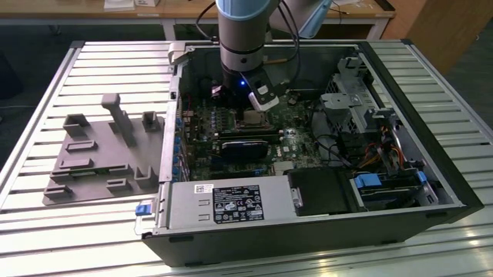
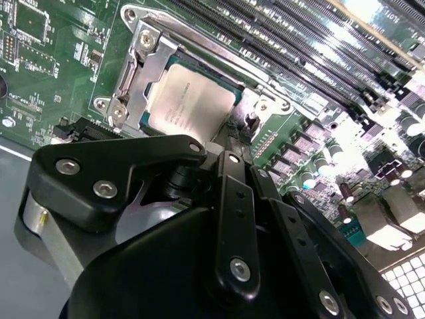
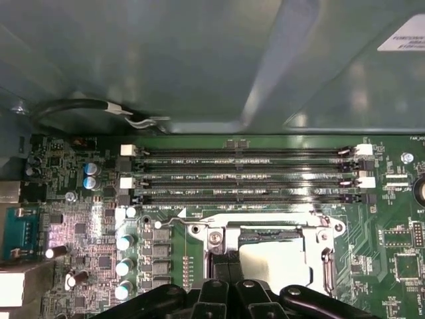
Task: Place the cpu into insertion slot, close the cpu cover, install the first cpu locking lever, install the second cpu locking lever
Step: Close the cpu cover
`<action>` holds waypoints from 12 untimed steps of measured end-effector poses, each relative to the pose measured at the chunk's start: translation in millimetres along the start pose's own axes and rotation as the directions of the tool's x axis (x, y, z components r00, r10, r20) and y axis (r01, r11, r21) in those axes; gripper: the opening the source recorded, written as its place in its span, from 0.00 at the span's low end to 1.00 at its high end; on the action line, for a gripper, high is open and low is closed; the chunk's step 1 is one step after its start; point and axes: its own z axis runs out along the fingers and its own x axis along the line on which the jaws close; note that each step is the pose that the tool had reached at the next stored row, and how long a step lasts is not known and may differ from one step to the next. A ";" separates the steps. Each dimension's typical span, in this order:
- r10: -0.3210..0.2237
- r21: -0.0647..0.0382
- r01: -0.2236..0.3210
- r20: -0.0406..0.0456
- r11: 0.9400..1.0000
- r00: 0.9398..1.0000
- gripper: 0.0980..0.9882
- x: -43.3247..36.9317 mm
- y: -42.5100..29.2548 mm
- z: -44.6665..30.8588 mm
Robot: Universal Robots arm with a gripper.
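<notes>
Second wrist view gives the clearest look: the cpu [image 2: 189,100] sits in the insertion slot [image 1: 253,119], pale metal top up, and the cpu cover [image 2: 143,73] lies flat around it. My gripper [image 2: 234,136] is at the socket's edge, fingers pressed together, and I see nothing between them. A thin locking lever [image 3: 252,214] runs along the socket side facing the memory slots [image 3: 246,176]. In the exterior view I hang inside the open computer case [image 1: 431,173].

Table [image 1: 92,63]: pale ribbed metal slats, bright glare along its near edge. Behind the table, a wooden desk [image 1: 77,11]. Brown wooden panel [image 1: 443,26] beyond the table's far corner. Dark floor [image 1: 23,63] beside the table.
</notes>
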 end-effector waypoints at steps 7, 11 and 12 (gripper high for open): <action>0.000 0.009 0.000 0.000 1.000 1.000 0.00 0.1 -0.2 2.5; 0.000 0.010 0.000 0.000 1.000 1.000 0.00 -0.1 -0.2 2.8; 0.000 0.010 0.000 0.000 1.000 1.000 0.00 -0.3 -0.2 2.7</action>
